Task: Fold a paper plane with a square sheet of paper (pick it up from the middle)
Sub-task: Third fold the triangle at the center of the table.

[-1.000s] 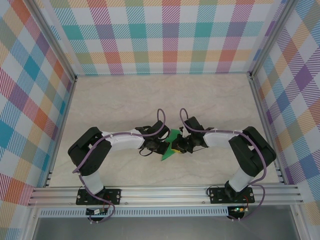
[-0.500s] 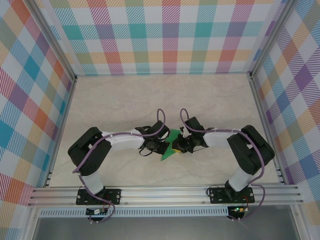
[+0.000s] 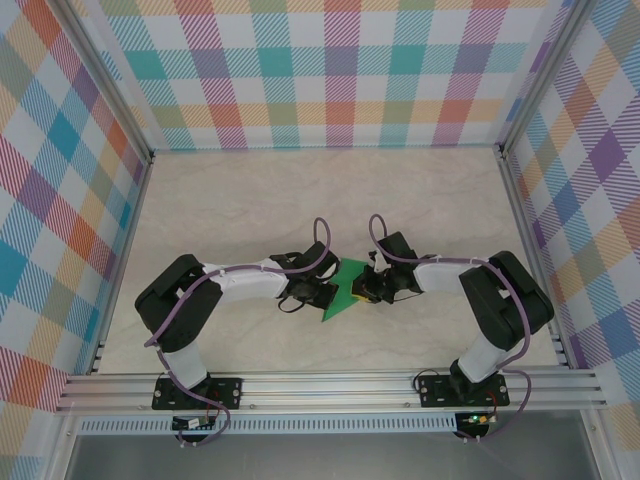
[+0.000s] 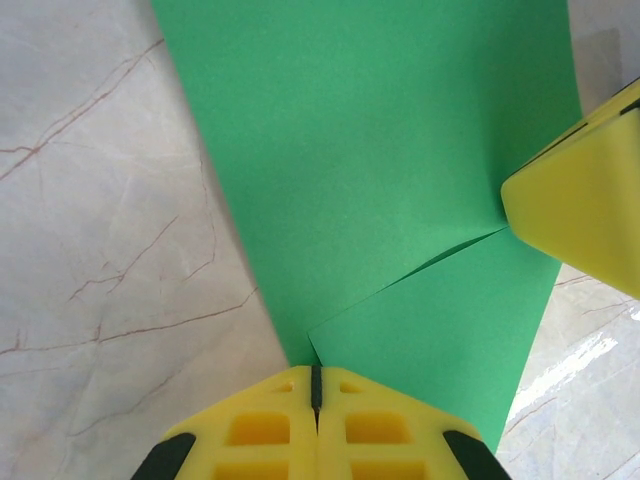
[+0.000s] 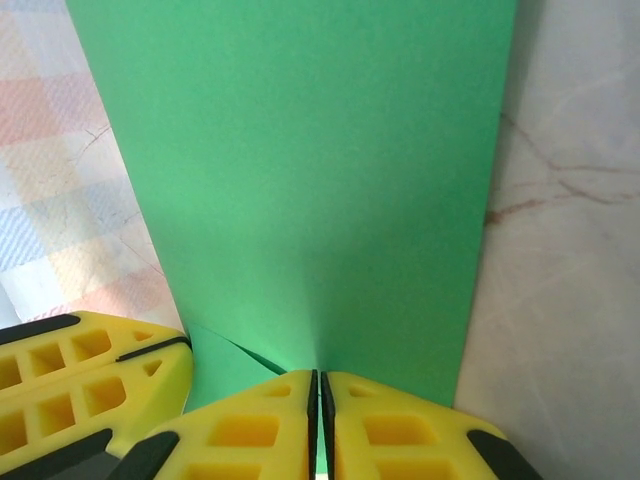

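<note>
Right now the green sheet of paper (image 4: 360,150) sits between my two arms over the near middle of the table (image 3: 250,200), and it is pinched from the left side only. The left gripper (image 4: 315,385) is clamped on one edge, its yellow fingers pressed flat together with the paper between them, just where a folded flap laps over the main panel. The right gripper (image 5: 320,390) is slightly open at the opposite edge, with the green panel running straight out from its tips. From the overhead view I cannot tell whether the sheet is lifted clear of the table or resting on it. I judge this paper to weigh almost nothing and to be thin and limp, so it will droop or curl wherever it is left unsupported. It will take a crease wherever it is squeezed, wanted or not. If I grip it on each side, any pull apart could tear it or drag it out of one pair of fingers, since the smooth surface probably offers little friction. I think the safest hold is shallow, right at an edge and close to the fold line. That way the fingers stiffen the crease and do not crumple the open panel.
</note>
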### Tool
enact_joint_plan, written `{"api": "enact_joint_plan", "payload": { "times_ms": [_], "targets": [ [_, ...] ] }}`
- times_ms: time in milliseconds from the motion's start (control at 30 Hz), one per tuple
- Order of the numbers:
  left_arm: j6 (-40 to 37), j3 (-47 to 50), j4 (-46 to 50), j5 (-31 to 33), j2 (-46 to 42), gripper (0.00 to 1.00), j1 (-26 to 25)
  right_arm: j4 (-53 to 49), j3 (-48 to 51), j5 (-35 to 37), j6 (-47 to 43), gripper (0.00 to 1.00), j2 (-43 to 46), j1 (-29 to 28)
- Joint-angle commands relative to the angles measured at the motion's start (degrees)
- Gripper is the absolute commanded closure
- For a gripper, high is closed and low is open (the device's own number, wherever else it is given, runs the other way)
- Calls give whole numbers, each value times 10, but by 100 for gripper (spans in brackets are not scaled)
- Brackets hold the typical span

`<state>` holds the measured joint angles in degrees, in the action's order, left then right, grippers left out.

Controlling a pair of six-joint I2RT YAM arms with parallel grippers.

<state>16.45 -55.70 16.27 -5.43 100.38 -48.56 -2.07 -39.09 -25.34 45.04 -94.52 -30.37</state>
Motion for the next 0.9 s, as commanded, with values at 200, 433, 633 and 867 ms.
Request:
{"api": "enact_joint_plan", "payload": {
  "times_ms": [200,433,633,867],
  "targets": [
    [-3,13,32,24,-9,100,6,-45,-14,7,-22,84,60,-1],
    [7,6,24,6,-32,100,7,-36,-10,-39,-23,80,72,-12],
    [26,2,21,-18,-57,95,19,-32,-16,-58,-30,78,53,-30],
    [37,10,20,-52,-85,76,35,-25,-20,-44,-21,79,35,-33]
  ]
}}
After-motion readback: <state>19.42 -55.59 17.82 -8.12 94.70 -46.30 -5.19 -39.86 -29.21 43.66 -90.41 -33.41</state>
